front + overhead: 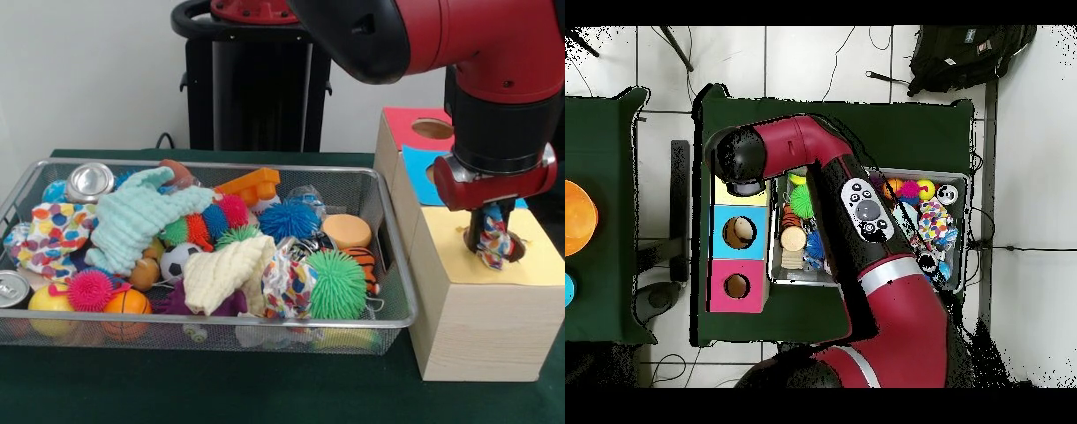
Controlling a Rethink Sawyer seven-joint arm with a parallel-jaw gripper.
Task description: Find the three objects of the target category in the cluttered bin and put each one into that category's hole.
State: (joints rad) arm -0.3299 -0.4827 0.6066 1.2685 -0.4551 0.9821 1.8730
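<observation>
My gripper (491, 237) hangs over the yellow top (538, 265) of the wooden box at the right, shut on a patterned cloth (496, 256). The cloth's lower end dips at the round hole (517, 251) in that yellow top. In the overhead view the arm's wrist (740, 168) covers the yellow section (741, 196) and hides the gripper. The wire bin (388, 256) still holds a mint cloth (132, 221), a cream cloth (225, 269) and two patterned cloths (53, 234) (287, 284).
The box also has a blue section (417, 172) and a red section with a hole (433, 129). The bin (961, 182) is packed with spiky balls (337, 283), cans (88, 181), small balls and an orange toy (252, 185). A black stand (256, 88) rises behind.
</observation>
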